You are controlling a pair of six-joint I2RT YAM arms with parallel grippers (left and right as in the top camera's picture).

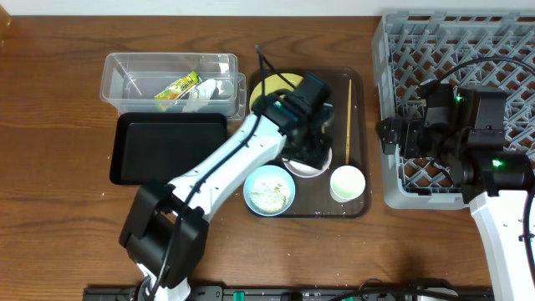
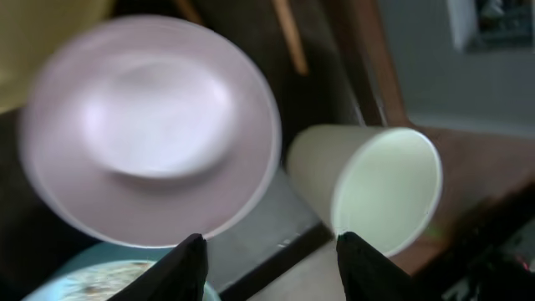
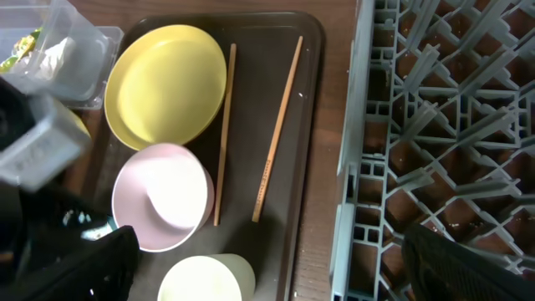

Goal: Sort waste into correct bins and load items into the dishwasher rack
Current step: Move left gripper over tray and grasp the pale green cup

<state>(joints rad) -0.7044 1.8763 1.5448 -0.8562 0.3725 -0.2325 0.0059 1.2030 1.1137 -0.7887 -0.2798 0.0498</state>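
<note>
Currently the left gripper [image 2: 272, 259] hangs released over the white bowl [image 2: 150, 125] on the brown serving tray [image 3: 255, 67], nothing between its fingers. Pale cup [image 2: 376, 188] just right of the bowl; light blue bowl [image 1: 269, 191] with rice scraps [image 1: 269, 197] nearer. Yellow plate [image 3: 167, 84] and two chopsticks [image 3: 280, 125] at the tray's far end. Wrapper [image 1: 177, 88] and crumpled paper [image 1: 205, 90] lie in the clear tub [image 1: 125, 71]. Right gripper [image 3: 269, 238] spread wide, empty, by the dishwasher rack [image 3: 435, 125] left wall.

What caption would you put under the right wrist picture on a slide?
Yellow plate, white bowl, pale cup and two chopsticks on a brown tray beside the grey rack.
</note>
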